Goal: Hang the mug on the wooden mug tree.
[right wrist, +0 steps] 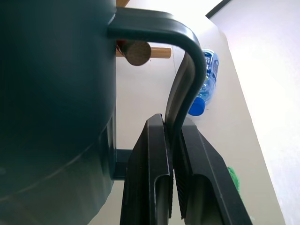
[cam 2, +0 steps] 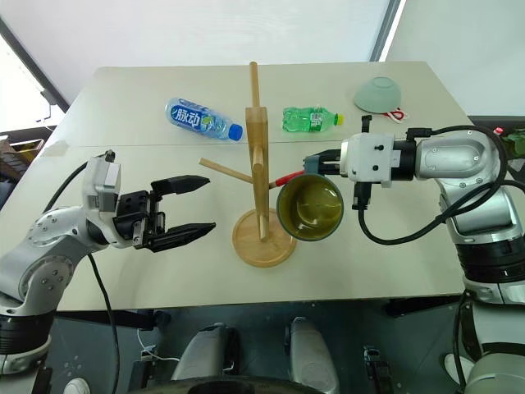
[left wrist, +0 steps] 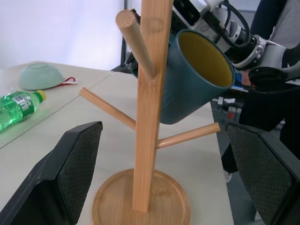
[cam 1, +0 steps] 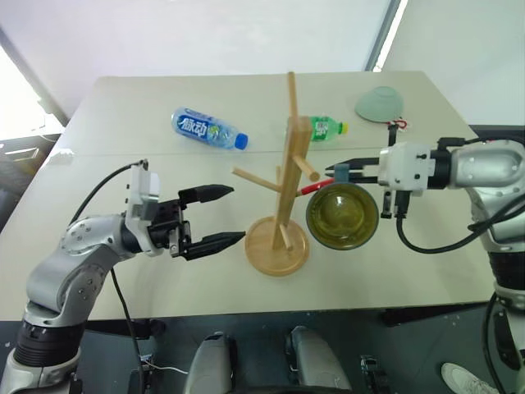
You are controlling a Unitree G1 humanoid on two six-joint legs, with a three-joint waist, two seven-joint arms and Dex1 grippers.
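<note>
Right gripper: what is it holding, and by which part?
The right gripper holds the mug by its loop handle. The left gripper is open and empty.

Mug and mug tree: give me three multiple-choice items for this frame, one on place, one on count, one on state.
1. Where is the mug?
A. Beside the wooden mug tree, off the table
B. Lying by the pale green bowl
C. Hung on a peg

2. How many plastic bottles lie on the table?
A. One
B. Two
C. Four

3. The right end effector is:
A. Open, empty
B. Shut on the mug's handle
C. Shut on a bottle

Key: 1 A, it hangs in the air by the post; 2 B, one blue-labelled, one green; 3 B, the fingers pinch the handle.
</note>
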